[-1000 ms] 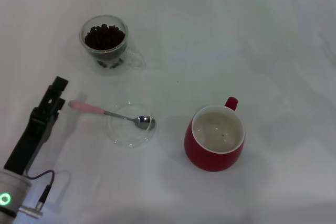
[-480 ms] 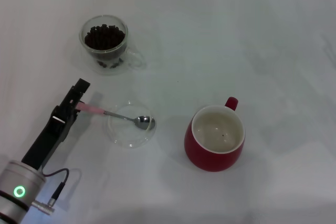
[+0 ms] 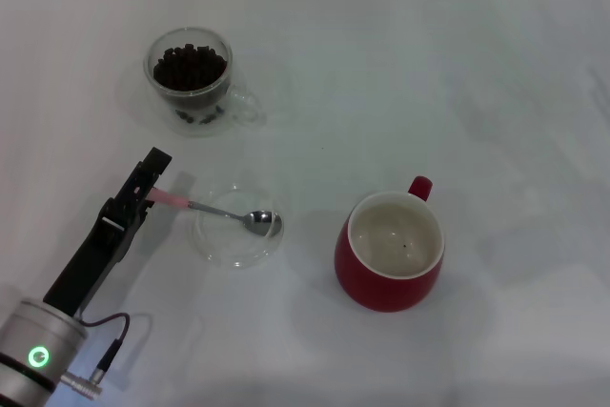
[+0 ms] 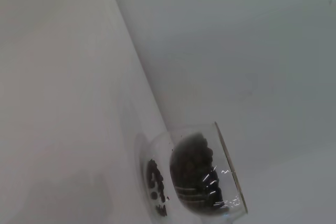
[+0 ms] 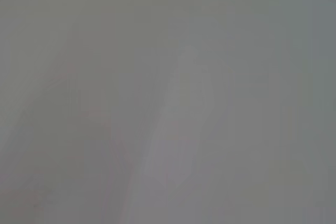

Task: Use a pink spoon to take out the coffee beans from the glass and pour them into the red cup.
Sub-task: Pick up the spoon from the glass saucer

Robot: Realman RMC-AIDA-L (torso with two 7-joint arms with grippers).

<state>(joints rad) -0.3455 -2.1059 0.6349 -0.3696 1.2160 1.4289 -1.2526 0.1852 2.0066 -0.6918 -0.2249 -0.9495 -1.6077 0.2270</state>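
Note:
The pink spoon [image 3: 217, 210] lies with its silver bowl in a flat clear glass dish [image 3: 227, 256] and its pink handle pointing left. My left gripper [image 3: 151, 176] is over the far end of that handle and hides its tip. The glass [image 3: 191, 83] with coffee beans [image 3: 191, 66] stands at the back left, beyond the gripper. It also shows in the left wrist view [image 4: 195, 179], with its beans [image 4: 190, 162]. The red cup [image 3: 389, 253] stands to the right of the dish, its inside cream-white. My right gripper is out of view.
The white table [image 3: 457, 73] carries only the glass, the dish with the spoon and the red cup. The left arm's black link and silver wrist [image 3: 38, 355] reach in from the front left corner.
My left gripper has moved right and forward from beside the spoon's handle onto its end. The spoon, dish, glass and cup have not moved.

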